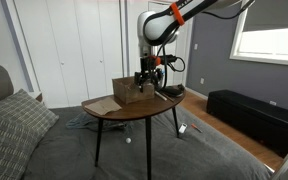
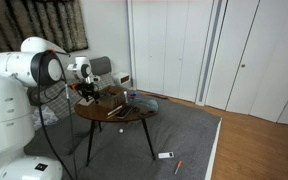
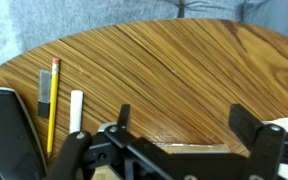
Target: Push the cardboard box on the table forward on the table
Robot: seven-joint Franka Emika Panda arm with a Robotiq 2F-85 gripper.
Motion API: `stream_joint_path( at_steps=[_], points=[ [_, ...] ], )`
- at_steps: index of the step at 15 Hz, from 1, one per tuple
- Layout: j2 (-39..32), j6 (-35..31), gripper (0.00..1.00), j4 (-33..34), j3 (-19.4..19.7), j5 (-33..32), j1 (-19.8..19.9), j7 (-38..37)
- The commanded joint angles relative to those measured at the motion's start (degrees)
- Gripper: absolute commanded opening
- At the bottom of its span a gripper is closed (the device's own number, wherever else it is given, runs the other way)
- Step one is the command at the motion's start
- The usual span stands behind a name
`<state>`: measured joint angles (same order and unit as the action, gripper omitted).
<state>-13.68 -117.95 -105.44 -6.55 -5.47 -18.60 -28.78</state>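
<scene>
Ext view, box: cardboard box [image 1: 127, 91] sits upright on the table [image 1: 152, 104], on the rear part of the top as seen here, flaps up.
Ext view, gripper: gripper [image 1: 147, 82] is low, just beside the box. Touching or not: can't tell at this res.
Ext view, extras: flat cardboard sheet [image 1: 100, 105] lies on the top next to the box, nearer the cam.
Ext view, other angle: gripper [image 2: 89, 93] is over the robot-side edge of the table [image 2: 124, 112]. Box is visible beside the wrist.
Wrist, jaws: spread wide, nothing btwn them, bare wood ahead.
Wrist, clutter: pencil [image 3: 52, 100] + white stick [image 3: 76, 110] lie side by side, left of the fingers.
Wrist, box: not clearly in shot.
Risk 1: a push applied high or off-centre would prob. twist or tip the box, since it looks light.
Risk 2: round top w/ little room, so an overshoot could send the box off the rim.
Risk 3: the box may drag the sheet along if their edges catch.
</scene>
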Motion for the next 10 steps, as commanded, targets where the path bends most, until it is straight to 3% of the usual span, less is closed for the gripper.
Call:
stream_joint_path(
  at_steps=[1, 10],
  points=[
    [6.27, 3.76, 1.0, -2.18, -1.84, 4.56, 1.53, 0.58],
    [19.43, 6.8, 1.0, -8.41, -4.2, 9.29, 2.7, 4.91]
  ],
)
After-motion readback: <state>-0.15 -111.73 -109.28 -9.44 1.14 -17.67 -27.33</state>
